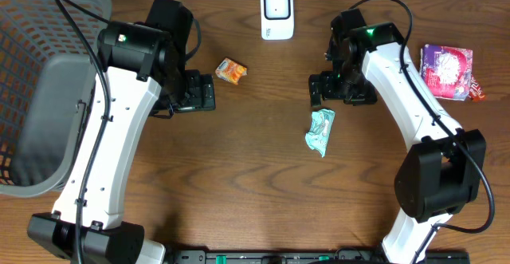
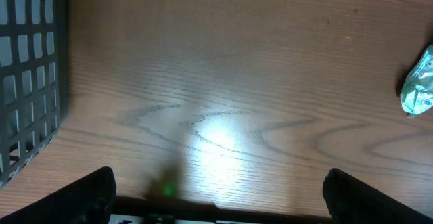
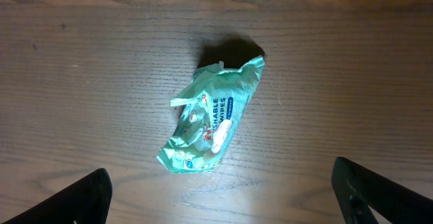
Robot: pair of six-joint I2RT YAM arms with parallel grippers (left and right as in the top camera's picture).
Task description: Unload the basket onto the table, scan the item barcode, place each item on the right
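Observation:
A teal pack of wipes (image 1: 321, 131) lies flat mid-table; in the right wrist view the wipes pack (image 3: 211, 119) sits just beyond my fingers, slightly left of centre. My right gripper (image 1: 339, 88) (image 3: 223, 190) hovers just behind it, open and empty. An orange snack packet (image 1: 231, 71) lies to the right of my left gripper (image 1: 191, 92) (image 2: 218, 197), which is open over bare wood. The left wrist view catches the wipes pack (image 2: 419, 82) at its right edge. A white barcode scanner (image 1: 276, 13) stands at the back centre.
A grey mesh basket (image 1: 40, 88) fills the left side; its wall (image 2: 27, 75) shows in the left wrist view. A purple packet (image 1: 446, 70) and a small red item (image 1: 476, 93) lie at the far right.

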